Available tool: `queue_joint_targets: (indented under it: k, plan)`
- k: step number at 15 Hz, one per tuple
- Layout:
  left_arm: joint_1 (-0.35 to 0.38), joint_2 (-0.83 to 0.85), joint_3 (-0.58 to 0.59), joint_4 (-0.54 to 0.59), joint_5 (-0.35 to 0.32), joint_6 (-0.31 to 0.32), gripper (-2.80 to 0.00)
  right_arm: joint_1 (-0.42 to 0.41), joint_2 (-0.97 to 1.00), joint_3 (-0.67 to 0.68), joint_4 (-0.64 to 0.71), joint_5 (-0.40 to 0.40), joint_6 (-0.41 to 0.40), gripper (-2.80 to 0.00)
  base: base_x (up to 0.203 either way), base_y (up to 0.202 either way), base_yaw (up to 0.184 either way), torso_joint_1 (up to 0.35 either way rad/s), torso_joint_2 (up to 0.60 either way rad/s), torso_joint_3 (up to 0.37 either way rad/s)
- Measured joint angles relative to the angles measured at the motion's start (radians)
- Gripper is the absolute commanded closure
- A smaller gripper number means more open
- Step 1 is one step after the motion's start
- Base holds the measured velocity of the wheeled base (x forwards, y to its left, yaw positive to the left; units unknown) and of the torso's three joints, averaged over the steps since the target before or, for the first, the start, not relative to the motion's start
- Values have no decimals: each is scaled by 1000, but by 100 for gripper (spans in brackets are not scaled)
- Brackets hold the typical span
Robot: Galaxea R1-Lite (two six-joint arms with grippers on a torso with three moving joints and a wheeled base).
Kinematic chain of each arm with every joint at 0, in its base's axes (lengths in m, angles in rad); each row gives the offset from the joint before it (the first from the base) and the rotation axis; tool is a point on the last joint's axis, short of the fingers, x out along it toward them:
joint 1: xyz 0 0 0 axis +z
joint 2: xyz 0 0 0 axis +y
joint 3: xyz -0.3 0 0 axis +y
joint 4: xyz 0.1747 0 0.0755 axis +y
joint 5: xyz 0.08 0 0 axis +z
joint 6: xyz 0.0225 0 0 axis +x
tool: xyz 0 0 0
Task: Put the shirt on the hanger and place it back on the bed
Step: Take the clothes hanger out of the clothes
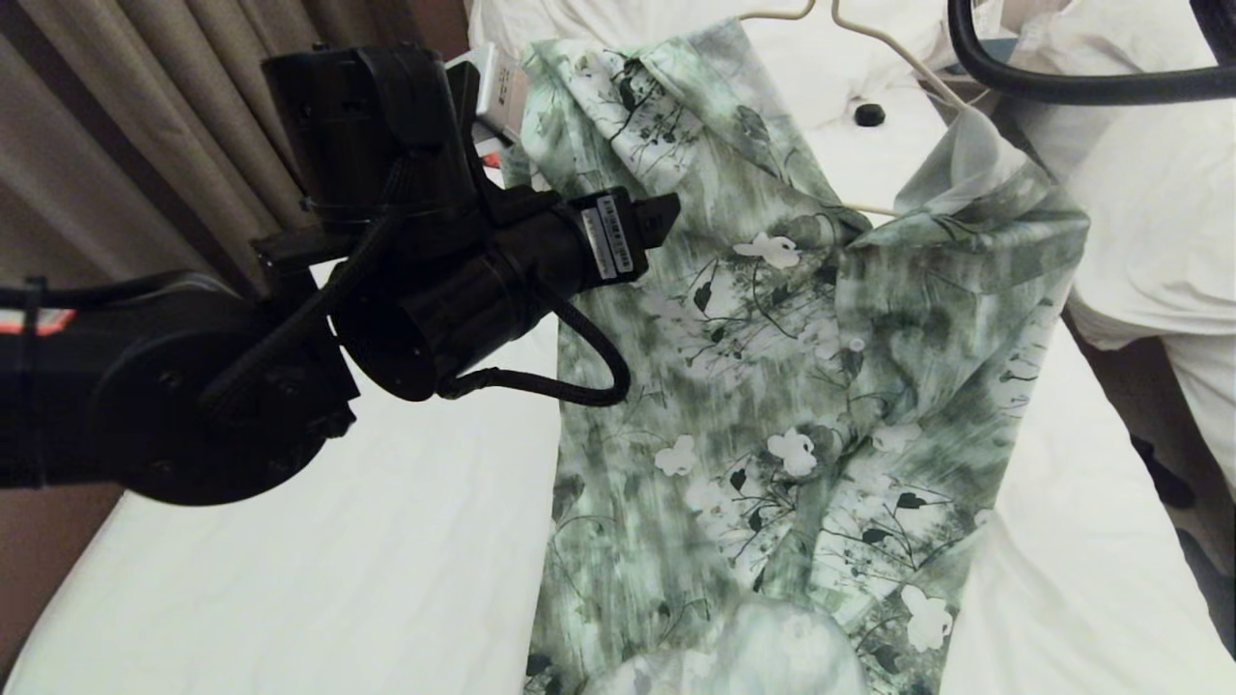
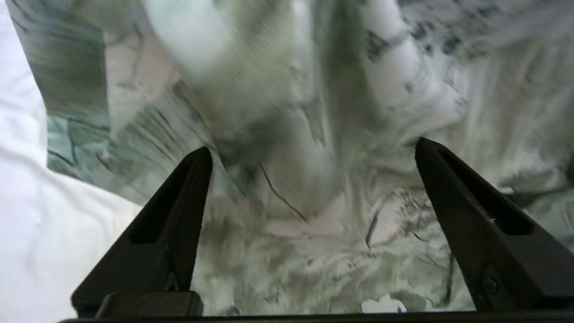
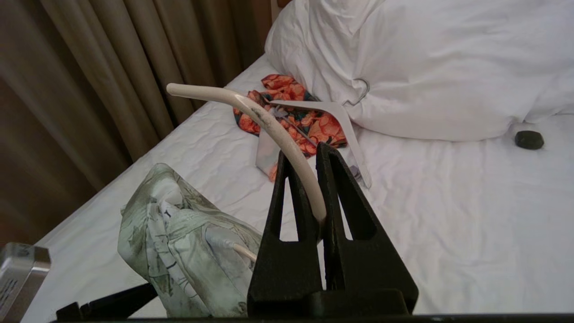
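The green-and-white flowered shirt (image 1: 772,386) hangs over the bed (image 1: 290,560), its lower part trailing toward the near edge. The cream wire hanger (image 1: 898,53) shows at the top; one arm runs into the shirt's right shoulder, and a short piece shows at the collar opening. In the right wrist view my right gripper (image 3: 304,151) is shut on the hanger (image 3: 269,123) at its curved hook, with the shirt (image 3: 179,242) bunched below. My left gripper (image 2: 311,146) stands open close in front of the shirt (image 2: 291,89), nothing between its fingers. The left arm (image 1: 435,270) reaches in from the left.
Brown curtains (image 1: 126,145) line the left side. A white pillow (image 3: 426,67) lies at the bed's head, with an orange floral garment (image 3: 291,107) and a thick white hanger (image 3: 341,116) beside it. A small black object (image 1: 869,114) sits on the sheet. Another bed (image 1: 1149,222) stands right.
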Motion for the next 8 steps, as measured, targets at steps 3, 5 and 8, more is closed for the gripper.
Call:
queue_joint_targets:
  k: [3, 5, 8]
  plan:
    - [6, 6, -11, 0, 0, 0, 0, 1, 1, 0, 0, 0, 0, 0, 0, 0, 0, 0, 0, 0]
    - [7, 7, -11, 0, 0, 0, 0, 0, 3, 0, 0, 0, -1, 0, 0, 0, 0, 0, 0, 0]
    - [7, 0, -5, 0, 3, 0, 0, -6, 9, 0, 0, 0, -1, 0, 0, 0, 0, 0, 0, 0]
